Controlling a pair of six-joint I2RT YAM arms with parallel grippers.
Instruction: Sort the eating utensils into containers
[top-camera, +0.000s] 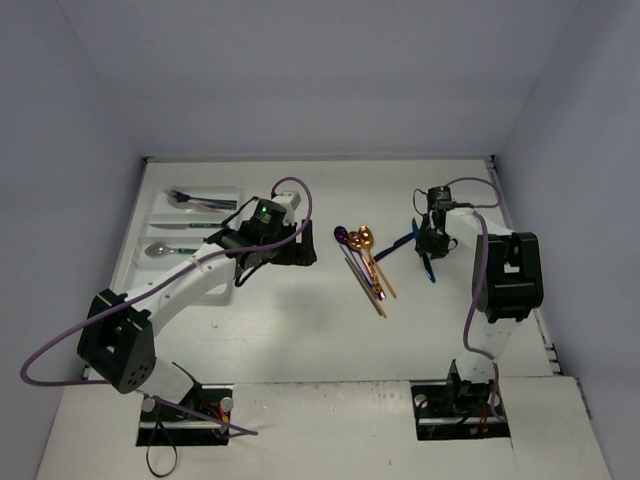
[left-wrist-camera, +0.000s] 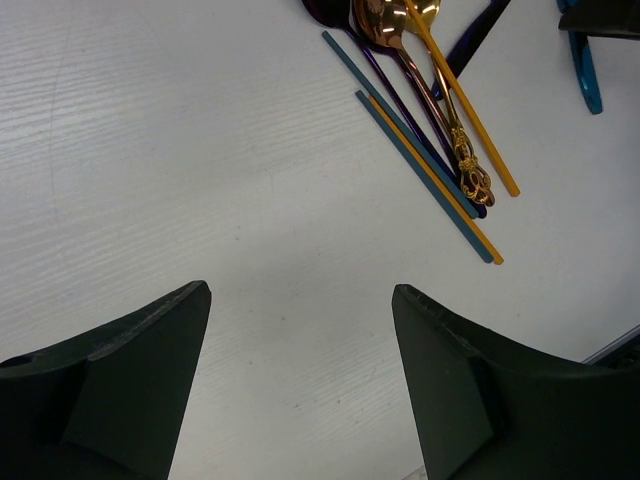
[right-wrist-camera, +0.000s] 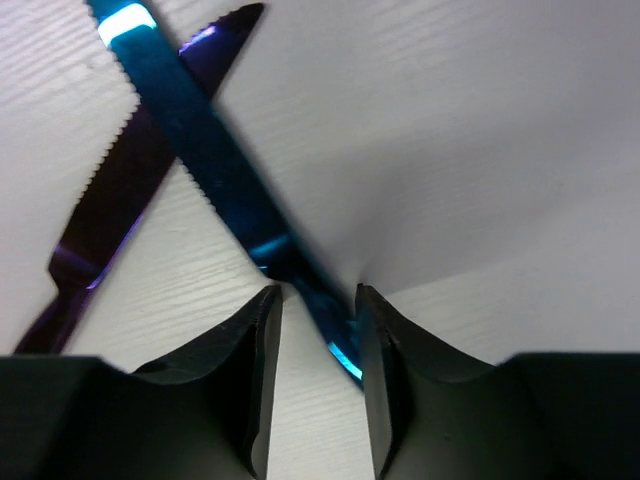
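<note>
Find right gripper (right-wrist-camera: 317, 292) directly over blue knife (right-wrist-camera: 200, 150), on right half of tabletop (top-camera: 300, 330), somewhat nearer far edge than near edge. See 2 fingers (right-wrist-camera: 262, 380) standing close, 1 on each side of the knife, past its serrated stretch. Cannot tell whether pads bite or merely flank it. Note long axis passing straight through the gap and away from the claw: slanted up-left in wrist view, roughly near-to-far with slight tilt in top view. Note blade crossing over purple knife (right-wrist-camera: 110, 210); contact at the crossing likely, not confirmed.

Find left gripper (left-wrist-camera: 300, 290) spread wide, nothing between its fingers, above bare tabletop near centre. See mixed bundle (left-wrist-camera: 430, 130) of 3 spoons and several slim handles just beyond it, toward the right arm.

Locate tray (top-camera: 135, 262) at far-left corner of tabletop: forks (top-camera: 200, 203) in 1 compartment, silver spoon (top-camera: 157, 250) in another.

Judge step in hand as pick of blue knife by right arm. Judge right arm far nearer the knife and left arm far nearer the tray, with tray well apart from the knife, beyond the left arm. Expect need for a straight lift to clear purple knife without dragging it. Risk: thin flat handle pivoting or slipping in the pinch.
</note>
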